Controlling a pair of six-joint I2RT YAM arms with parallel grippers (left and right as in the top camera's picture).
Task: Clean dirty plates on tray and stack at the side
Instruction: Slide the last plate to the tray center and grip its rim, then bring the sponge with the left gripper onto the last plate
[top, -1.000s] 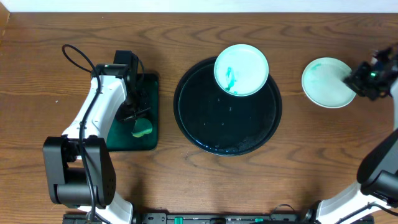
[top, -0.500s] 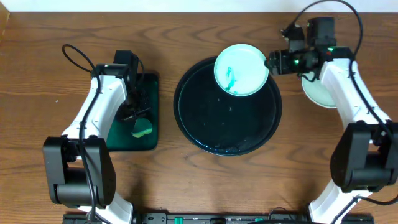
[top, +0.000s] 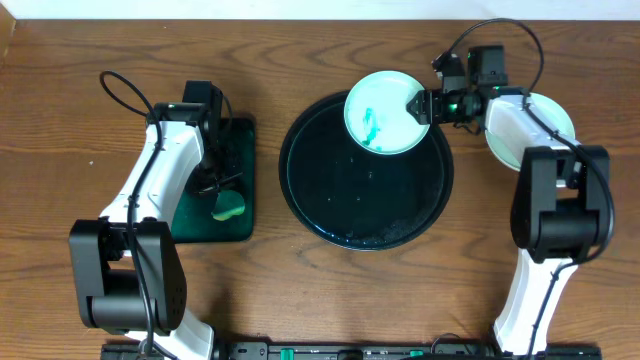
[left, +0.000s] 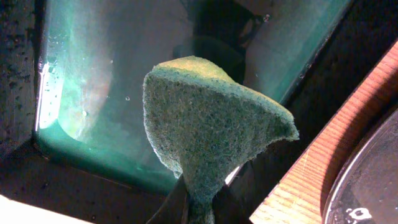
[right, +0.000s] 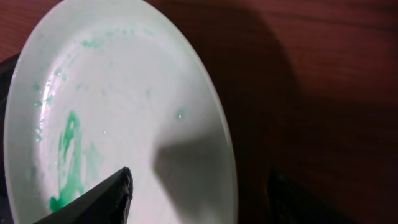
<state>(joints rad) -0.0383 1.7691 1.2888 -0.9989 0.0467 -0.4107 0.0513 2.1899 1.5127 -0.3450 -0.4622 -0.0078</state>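
Note:
One dirty plate (top: 383, 112), pale mint with green smears, rests on the far rim of the round black tray (top: 335, 195). My right gripper (top: 420, 104) is open at the plate's right edge. In the right wrist view one finger is over the plate (right: 118, 106) and the other is outside its rim, with the gripper (right: 199, 179) astride the rim. My left gripper (top: 214, 186) is shut on a green sponge (top: 229, 207) over the green tray. The sponge (left: 211, 130) fills the left wrist view, pinched in the jaws (left: 199, 211).
A wiped pale plate (top: 558, 118) lies on the table right of the black tray, partly under my right arm. The small dark green rectangular tray (top: 240, 140) sits left of the black tray and shows wet in the left wrist view (left: 93, 81).
My right arm has swung left from over the side plate to the dirty plate's right rim. The left arm and sponge have not moved.

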